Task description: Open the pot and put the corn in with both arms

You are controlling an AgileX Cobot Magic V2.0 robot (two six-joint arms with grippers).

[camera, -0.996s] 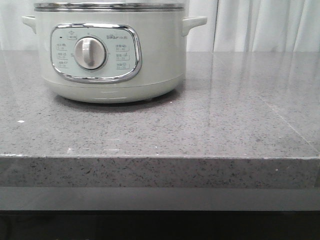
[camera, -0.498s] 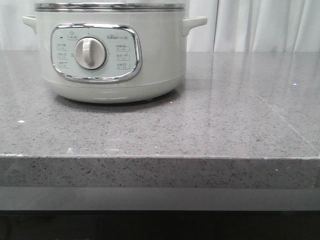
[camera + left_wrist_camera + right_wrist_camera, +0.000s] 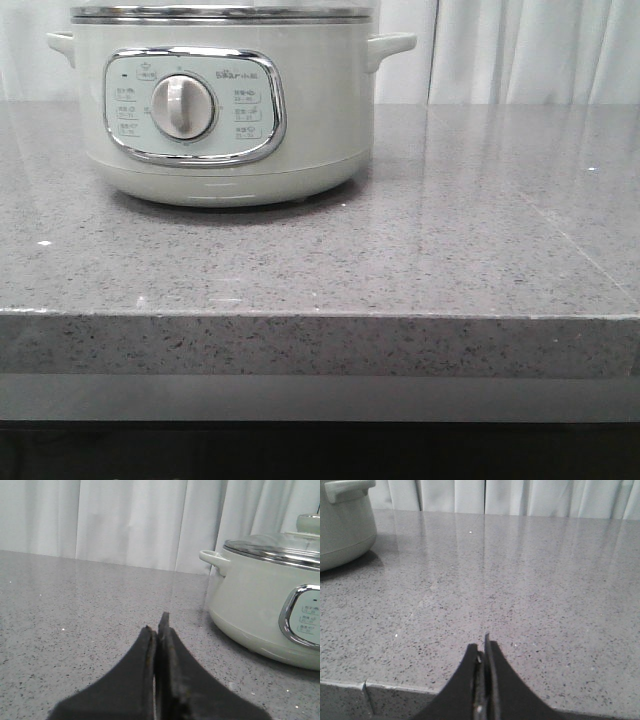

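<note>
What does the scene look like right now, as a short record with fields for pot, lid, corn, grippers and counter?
pot: pale green, on the counter, left of centre in the front view
lid: on, glass with steel rim
corn: not in view
left gripper: shut, empty, low over the counter
right gripper: shut, empty, near the counter's front edge
counter: grey speckled stone

Each pincer [image 3: 159,630] [image 3: 483,647] has black tapered fingers (edges slightly rough).
</note>
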